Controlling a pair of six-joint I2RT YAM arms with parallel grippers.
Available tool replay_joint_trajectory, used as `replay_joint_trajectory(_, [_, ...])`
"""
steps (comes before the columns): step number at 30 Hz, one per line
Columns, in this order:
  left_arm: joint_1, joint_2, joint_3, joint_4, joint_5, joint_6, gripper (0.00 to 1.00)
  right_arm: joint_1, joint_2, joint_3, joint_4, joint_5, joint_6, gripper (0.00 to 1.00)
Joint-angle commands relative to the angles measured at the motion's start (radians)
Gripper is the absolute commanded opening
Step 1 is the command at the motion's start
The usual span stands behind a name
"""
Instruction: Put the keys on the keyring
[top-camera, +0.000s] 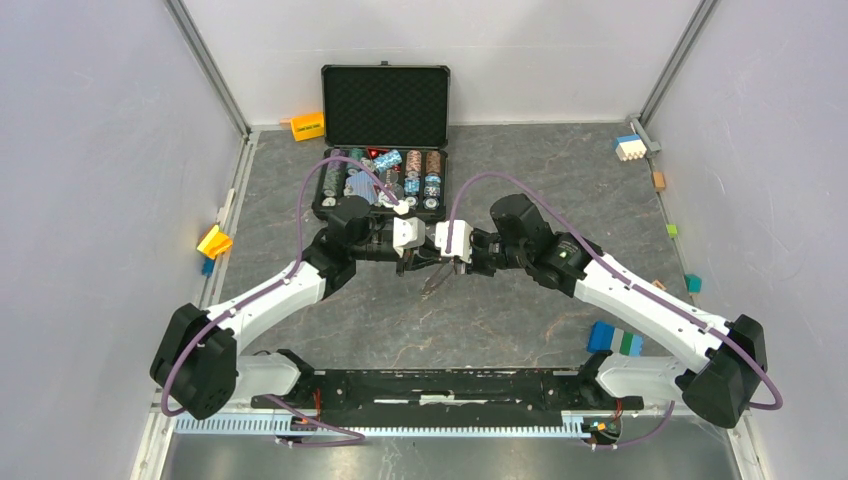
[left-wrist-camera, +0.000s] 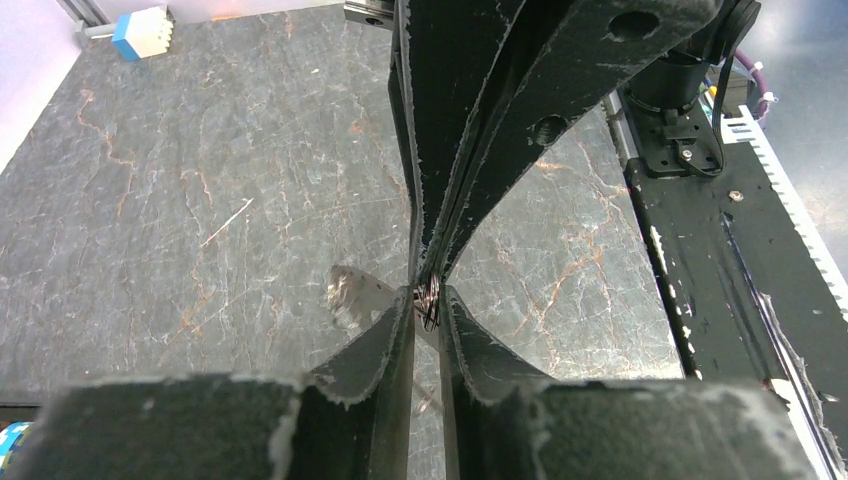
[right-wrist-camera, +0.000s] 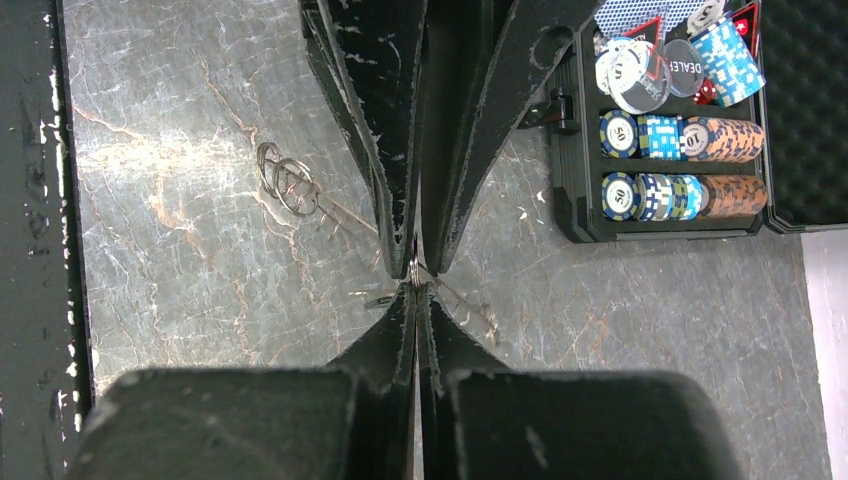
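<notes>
Item: keyring (right-wrist-camera: 413, 268), a small ring of coiled grey wire held above the grey marbled table (top-camera: 520, 320), in the middle of the workspace where the two arms meet tip to tip. It is seen nearly edge-on in both wrist views, and its longer visible side runs along the line of the opposing fingers. Right gripper (right-wrist-camera: 415, 292): fingers pressed together, nipping the ring at their very tips. Left gripper (left-wrist-camera: 428, 305): fingers (left-wrist-camera: 385, 340) stand a narrow gap apart with the ring between their tips; whether they bear on it cannot be told. Keys (right-wrist-camera: 285, 185): two, silver, with round open heads, hanging together above the table near the grippers. Their heads overlap at the upper left of the right wrist view, and their shafts run down and to the right towards the fingertips. A further key (left-wrist-camera: 350, 295) shows as a blurred silver shape just beside the left fingertip; whether it is attached to the ring cannot be told. Legible writing: "DEALER" on a white disc (right-wrist-camera: 685, 68) in the open black case (top-camera: 385, 105) at the back of the table. The poker chips (right-wrist-camera: 665, 135) racked beside the disc carry numerals, among them a 10; the rest are too small to read with certainty. No other lettering can be made out.
</notes>
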Motion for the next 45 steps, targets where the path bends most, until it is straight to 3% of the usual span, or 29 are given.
replay_joint_trajectory(1, [-0.006, -0.002, 0.034, 0.003, -0.003, 0.032, 0.23, 0.006, -0.003, 0.037, 0.029, 0.003, 0.007, 0.0])
replay_joint_trajectory(19, [-0.006, -0.028, 0.025, 0.024, 0.023, -0.003, 0.24, 0.006, -0.003, 0.023, 0.032, 0.002, 0.009, 0.0])
replay_joint_trajectory(28, [-0.006, -0.039, 0.014, 0.027, 0.03, 0.003, 0.18, 0.005, -0.007, 0.013, 0.035, 0.008, 0.007, 0.0])
replay_joint_trajectory(45, [-0.007, -0.004, 0.014, 0.037, 0.026, -0.006, 0.22, 0.005, -0.006, 0.024, 0.034, -0.002, 0.013, 0.0])
